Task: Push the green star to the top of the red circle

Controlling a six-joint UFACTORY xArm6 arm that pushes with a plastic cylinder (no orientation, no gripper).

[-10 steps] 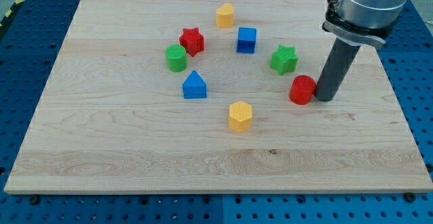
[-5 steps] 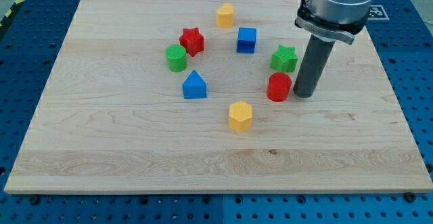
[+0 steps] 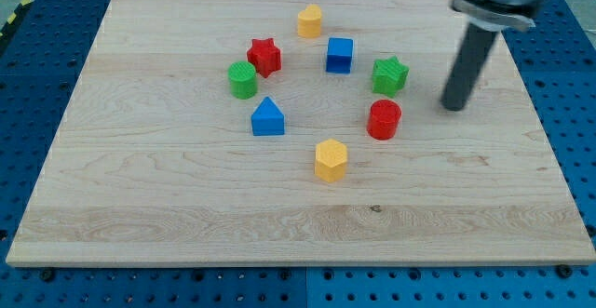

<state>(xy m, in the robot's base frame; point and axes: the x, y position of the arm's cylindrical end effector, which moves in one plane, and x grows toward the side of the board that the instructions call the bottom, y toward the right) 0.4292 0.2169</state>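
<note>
Right of green star (image 3: 390, 74); my tip (image 3: 453, 107); red circle (image 3: 384, 119) below.

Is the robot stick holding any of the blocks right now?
No, nothing is held. My tip touches no block; it stands apart, to the view's right of the green star and the red circle.

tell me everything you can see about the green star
The green star is a small, chunky star-shaped block with a ribbed, plastic-looking surface, lying flat on the wooden board, right of centre. It sits just above the red circle with a small gap between them, touching nothing. My tip stands apart on the view's right.
</note>
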